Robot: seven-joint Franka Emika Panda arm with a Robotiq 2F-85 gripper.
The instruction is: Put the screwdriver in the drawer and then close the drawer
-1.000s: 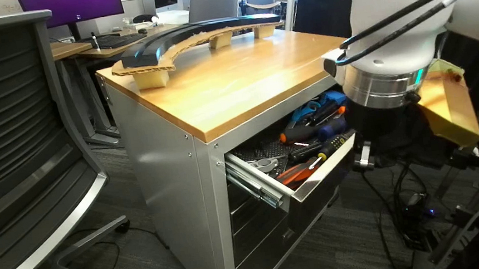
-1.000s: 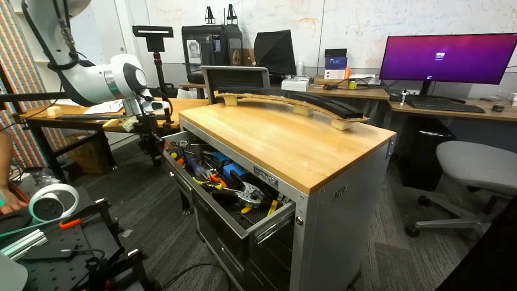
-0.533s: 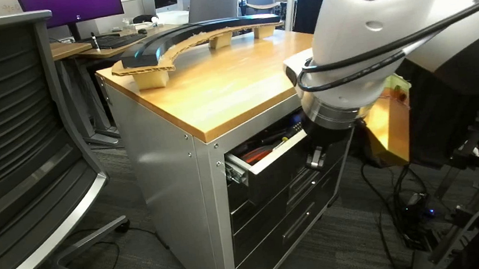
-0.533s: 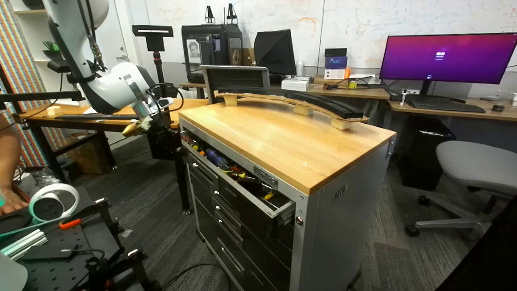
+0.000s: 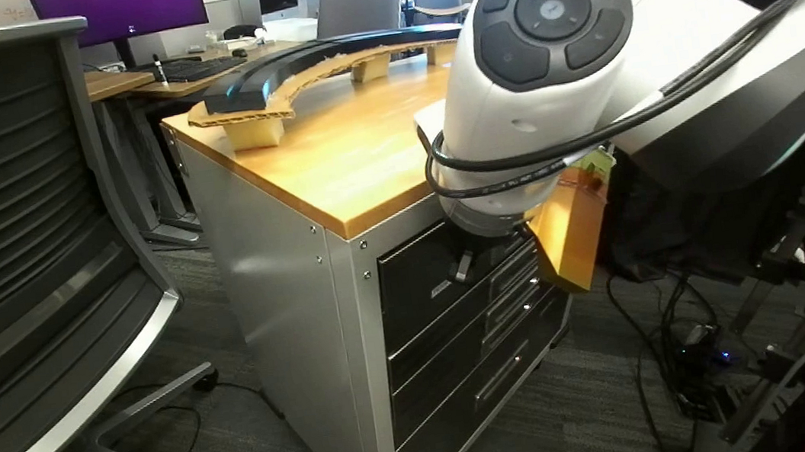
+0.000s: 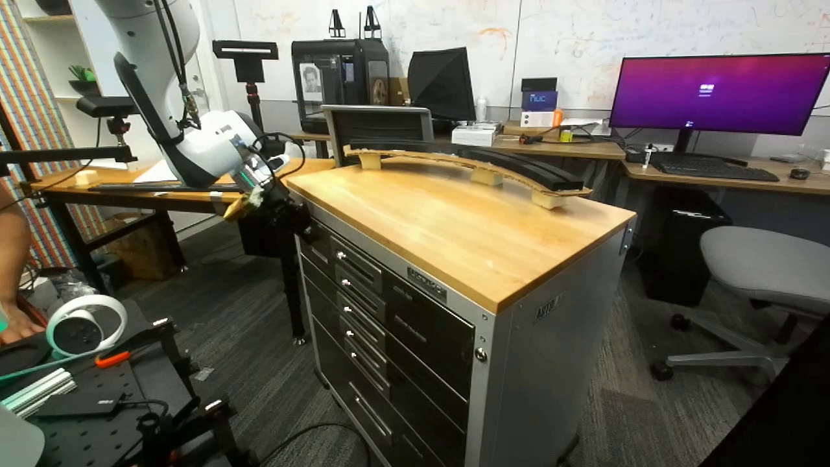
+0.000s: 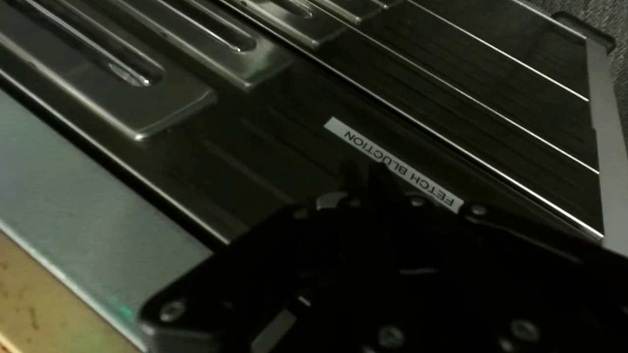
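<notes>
The wide drawer (image 5: 417,285) sits flush in the cabinet, its dark front level with the frame in both exterior views (image 6: 428,318). Its front with a "FETCH BLUCTION" label fills the middle of the wrist view (image 7: 274,132). My gripper (image 7: 364,171) has its dark fingertips close together, right at the drawer front by the label; nothing shows between them. In an exterior view the gripper (image 6: 303,224) is at the far end of the drawer front. Contact cannot be made out clearly. The screwdriver is out of view; the drawer's inside is hidden.
The cabinet's wooden top (image 5: 363,154) carries a curved black piece on cardboard (image 6: 519,168). Further drawers with handles (image 6: 363,337) lie below. A yellow block (image 5: 575,228) hangs at my wrist. A chair (image 5: 26,226) stands beside the cabinet.
The drawer has slid from well open to flush with the cabinet, hiding the tools inside. My arm and gripper have moved toward the cabinet along with the drawer front.
</notes>
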